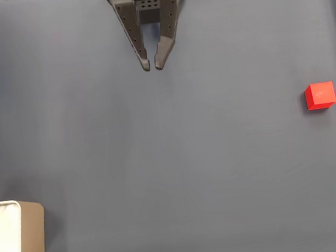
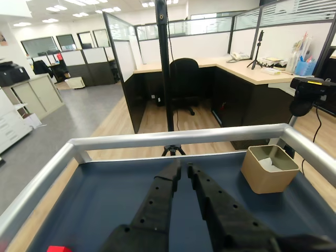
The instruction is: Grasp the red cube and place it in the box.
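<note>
In the fixed view the gripper [image 1: 152,64] reaches in from the top edge, its two fingers nearly together at the tips and holding nothing; the red cube [image 1: 320,95] lies well apart from it, lower and far to the right on the dark blue table [image 1: 172,161]; the box [image 1: 17,233] sits at the bottom left corner; in the wrist view the cube [image 2: 59,249] peeks in at the bottom left, the box [image 2: 269,168] at the right.
</note>
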